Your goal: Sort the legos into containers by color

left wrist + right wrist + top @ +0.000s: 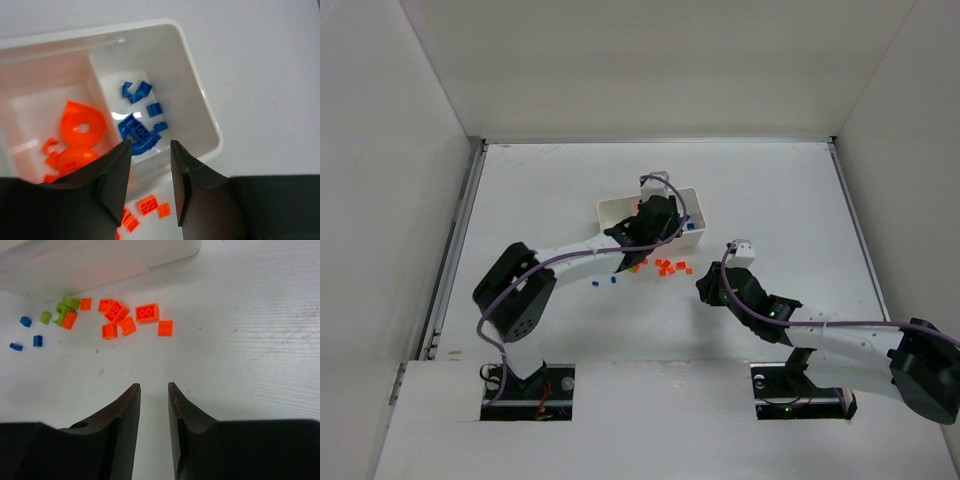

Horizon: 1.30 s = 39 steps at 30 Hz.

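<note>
Scuffed white table (250,315); glossy thin-walled tray (192,95); studded orange bricks (147,312).

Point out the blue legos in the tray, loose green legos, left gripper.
blue legos (136,131): left wrist view, largest piece
loose green legos (72,303): right wrist view, topmost piece
left gripper (150,146): left wrist view, midway between fingertips

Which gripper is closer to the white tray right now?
Left. The left gripper hangs over the tray, above its blue legos; the right gripper is off the tray, with loose orange legos lying between them.
</note>
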### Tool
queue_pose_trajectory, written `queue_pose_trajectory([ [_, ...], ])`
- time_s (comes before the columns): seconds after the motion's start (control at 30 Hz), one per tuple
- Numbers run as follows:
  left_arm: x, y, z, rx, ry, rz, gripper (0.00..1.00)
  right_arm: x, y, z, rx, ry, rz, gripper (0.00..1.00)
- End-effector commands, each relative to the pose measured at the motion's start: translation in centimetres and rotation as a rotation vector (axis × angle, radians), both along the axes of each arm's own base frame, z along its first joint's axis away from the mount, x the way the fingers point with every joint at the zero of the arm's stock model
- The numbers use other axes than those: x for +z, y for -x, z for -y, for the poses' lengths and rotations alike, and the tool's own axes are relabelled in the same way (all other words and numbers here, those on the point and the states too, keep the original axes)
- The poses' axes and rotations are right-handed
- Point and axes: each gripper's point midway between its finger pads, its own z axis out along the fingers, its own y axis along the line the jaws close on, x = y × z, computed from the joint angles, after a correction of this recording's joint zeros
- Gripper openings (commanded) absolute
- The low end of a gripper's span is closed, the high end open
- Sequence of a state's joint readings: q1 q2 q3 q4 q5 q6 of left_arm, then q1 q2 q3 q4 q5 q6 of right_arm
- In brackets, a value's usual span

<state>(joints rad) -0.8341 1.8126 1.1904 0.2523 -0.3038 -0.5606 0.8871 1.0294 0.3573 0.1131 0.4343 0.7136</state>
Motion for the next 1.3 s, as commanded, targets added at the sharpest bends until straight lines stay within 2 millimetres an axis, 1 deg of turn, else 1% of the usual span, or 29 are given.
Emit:
queue_pose_trajectory([
  [0.0,3.7,2.4,-3.8,0.055,0.015,0.088,0.33,1.7,-0.7,-1.6,0.019,-0.036,0.045,0.35],
  [0.1,1.9,5.8,-7.6,0.102,-0.026,0.081,0.27,1.8,-1.0,-2.0,0.023,-0.029,0.048,0.35],
  [0.2,-0.4,8.9,-11.3,0.151,-0.075,0.058,0.24,1.9,-1.1,-2.8,0.039,-0.027,0.051,0.34],
  [0.23,-1.1,9.6,-12.4,0.172,-0.092,0.052,0.24,1.8,-1.1,-3.2,0.048,-0.022,0.049,0.34],
  [0.3,-2.6,10.1,-14.2,0.212,-0.119,0.029,0.24,2.0,-1.2,-3.7,0.056,-0.016,0.05,0.34],
  [0.37,-4.0,10.1,-15.3,0.228,-0.149,0.004,0.24,2.4,-1.3,-4.3,0.062,-0.03,0.051,0.34],
  [0.43,-5.3,10.0,-16.0,0.236,-0.183,-0.013,0.24,2.8,-1.2,-5.0,0.078,-0.029,0.061,0.34],
  [0.57,-6.8,9.1,-16.5,0.241,-0.22,-0.023,0.26,3.1,-1.0,-5.5,0.085,-0.027,0.061,0.32],
  [0.7,-7.9,8.3,-16.2,0.209,-0.248,-0.027,0.26,1.8,-0.4,-5.8,0.098,-0.006,0.036,0.32],
  [0.83,-8.6,7.9,-16.1,0.196,-0.278,-0.033,0.26,1.5,-0.2,-6.0,0.103,-0.008,0.026,0.33],
  [1.0,-9.4,7.6,-16.2,0.196,-0.294,-0.045,0.27,2.1,-0.4,-6.9,0.12,-0.006,0.038,0.34],
  [1.1,-9.8,7.5,-16.1,0.192,-0.302,-0.054,0.26,1.9,-0.7,-7.2,0.126,0.011,0.038,0.35],
  [1.2,-10.3,7.6,-15.9,0.179,-0.303,-0.068,0.21,1.7,-0.8,-7.3,0.122,0.011,0.032,0.37],
  [1.27,-10.7,7.6,-15.9,0.179,-0.307,-0.073,0.14,1.5,-1.0,-7.5,0.125,0.017,0.037,0.38],
])
